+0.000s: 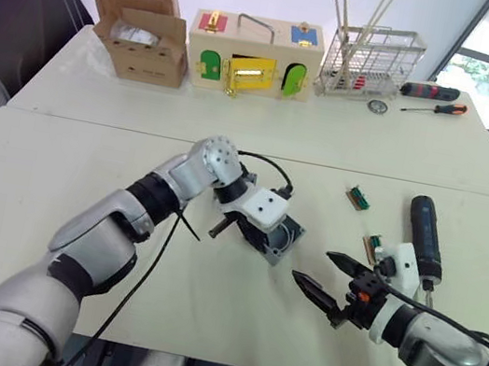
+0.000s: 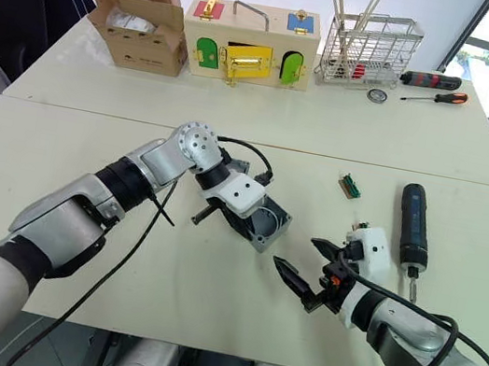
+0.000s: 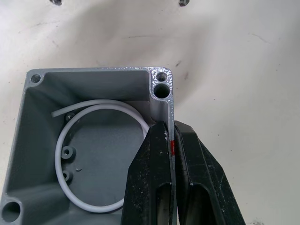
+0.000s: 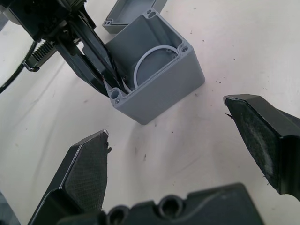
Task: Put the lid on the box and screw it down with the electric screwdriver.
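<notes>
The box [image 1: 284, 238] is grey and open, lying tilted in the middle of the near table. A loose white ring [image 3: 60, 154] lies inside it. My left gripper [image 3: 171, 127] is shut on one wall of the box, right at its small red mark. The lid [image 4: 127, 14] lies just behind the box, partly hidden by the left gripper. My right gripper [image 1: 313, 266] stands open a short way to the right of the box, empty, its jaws pointing at it. The electric screwdriver [image 1: 426, 236], thick and black, lies on the table to the right beside my right wrist.
Two small green connectors [image 1: 358, 198] lie left of the electric screwdriver. On the far table stand a cardboard carton [image 1: 144, 28], a wooden latch box [image 1: 252, 56] and a wire rack [image 1: 370, 63], with two manual screwdrivers [image 1: 431, 91] to its right.
</notes>
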Motion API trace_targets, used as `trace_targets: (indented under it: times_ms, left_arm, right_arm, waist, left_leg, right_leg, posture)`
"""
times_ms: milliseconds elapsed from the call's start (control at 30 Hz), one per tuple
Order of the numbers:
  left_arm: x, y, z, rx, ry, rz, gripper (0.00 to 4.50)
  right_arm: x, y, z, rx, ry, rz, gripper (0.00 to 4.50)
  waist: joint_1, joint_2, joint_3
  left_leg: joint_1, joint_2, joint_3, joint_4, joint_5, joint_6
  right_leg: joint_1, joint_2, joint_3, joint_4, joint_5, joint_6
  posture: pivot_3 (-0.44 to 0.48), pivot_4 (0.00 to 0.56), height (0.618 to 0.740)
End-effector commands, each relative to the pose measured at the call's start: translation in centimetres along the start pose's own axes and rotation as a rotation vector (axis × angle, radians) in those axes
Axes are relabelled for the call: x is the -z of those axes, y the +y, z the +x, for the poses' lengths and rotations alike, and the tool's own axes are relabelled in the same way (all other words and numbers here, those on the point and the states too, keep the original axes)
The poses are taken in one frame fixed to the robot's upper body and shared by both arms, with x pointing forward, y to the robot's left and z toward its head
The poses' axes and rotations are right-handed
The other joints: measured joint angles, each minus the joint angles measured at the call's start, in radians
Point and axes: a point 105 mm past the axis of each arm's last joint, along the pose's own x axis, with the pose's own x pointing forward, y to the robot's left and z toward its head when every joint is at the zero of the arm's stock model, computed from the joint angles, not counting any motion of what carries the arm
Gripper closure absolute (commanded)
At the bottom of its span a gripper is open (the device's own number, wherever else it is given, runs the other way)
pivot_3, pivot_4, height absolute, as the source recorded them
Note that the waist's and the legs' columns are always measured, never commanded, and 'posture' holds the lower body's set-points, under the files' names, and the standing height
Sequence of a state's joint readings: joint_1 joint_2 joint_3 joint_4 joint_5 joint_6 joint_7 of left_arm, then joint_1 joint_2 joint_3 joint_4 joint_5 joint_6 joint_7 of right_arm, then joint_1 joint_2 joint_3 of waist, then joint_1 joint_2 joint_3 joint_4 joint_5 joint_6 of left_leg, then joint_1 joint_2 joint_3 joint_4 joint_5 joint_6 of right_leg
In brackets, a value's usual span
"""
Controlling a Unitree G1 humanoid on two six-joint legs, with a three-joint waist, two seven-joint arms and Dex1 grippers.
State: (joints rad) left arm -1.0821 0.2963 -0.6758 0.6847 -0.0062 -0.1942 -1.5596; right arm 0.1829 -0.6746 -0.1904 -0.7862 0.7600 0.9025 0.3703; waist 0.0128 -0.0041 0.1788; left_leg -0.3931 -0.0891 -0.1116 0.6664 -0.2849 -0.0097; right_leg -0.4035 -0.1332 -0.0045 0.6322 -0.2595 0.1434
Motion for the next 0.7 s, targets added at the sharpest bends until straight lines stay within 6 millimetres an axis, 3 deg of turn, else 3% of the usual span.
trace_targets:
  times_ms: [33,133,333,433,567,700]
  left_arm:
    - [0.2,0.4,-0.7,-0.004,0.032,0.021,4.18]
    - [0.0,0.7,-0.9,-0.017,0.018,0.02,3.08]
    - [-1.1,1.6,-2.8,-0.122,-0.017,0.026,0.12]
    - [-1.7,1.6,-4.7,-0.187,-0.053,-0.037,0.12]
    - [-4.0,1.5,-9.5,-0.364,-0.214,-0.209,0.12]
    - [-1.0,2.8,-15.3,-0.763,-0.073,-0.562,0.12]
  right_arm:
    - [-1.0,0.8,-0.2,-0.01,-0.047,-0.034,0.0]
    - [-1.1,0.8,-0.2,-0.009,-0.05,-0.035,0.0]
    - [-1.3,0.4,-0.5,-0.036,-0.021,-0.078,0.0]
    - [-2.2,-0.1,-1.0,-0.058,-0.013,-0.119,0.0]
    - [-4.6,-1.2,-2.0,-0.098,-0.015,-0.189,0.0]
    - [-8.1,-1.9,-2.5,-0.15,-0.037,-0.286,0.0]
  waist:
    - [0.0,0.0,0.0]
    - [-0.001,0.0,0.0]
    - [-0.003,0.0,0.0]
    - [-0.007,0.0,0.0]
    - [-0.011,0.0,0.0]
    - [-0.025,0.0,0.001]
  left_leg:
    - [0.0,0.0,0.0,0.0,0.0,0.0]
    - [0.0,-0.001,0.0,0.0,0.0,0.0]
    - [0.0,0.0,0.0,0.0,0.0,0.0]
    - [0.0,0.0,0.0,0.0,0.0,0.0]
    - [0.0,0.001,0.0,0.0,0.0,0.0]
    - [0.0,0.001,0.0,0.0,0.0,0.0]
  right_leg:
    - [0.0,0.0,0.0,0.0,0.0,0.0]
    - [0.0,0.0,0.0,0.0,0.0,0.0]
    - [0.0,0.001,0.0,0.0,0.0,0.0]
    - [0.0,0.001,0.0,0.0,0.0,0.0]
    - [0.0,0.002,0.0,0.001,0.0,0.0]
    - [0.0,0.001,0.0,0.001,0.0,0.001]
  posture:
    - [0.0,0.15,0.734]
    - [0.0,0.15,0.734]
    - [0.0,0.15,0.734]
    - [0.0,0.15,0.734]
    - [0.0,0.15,0.734]
    - [0.0,0.15,0.734]
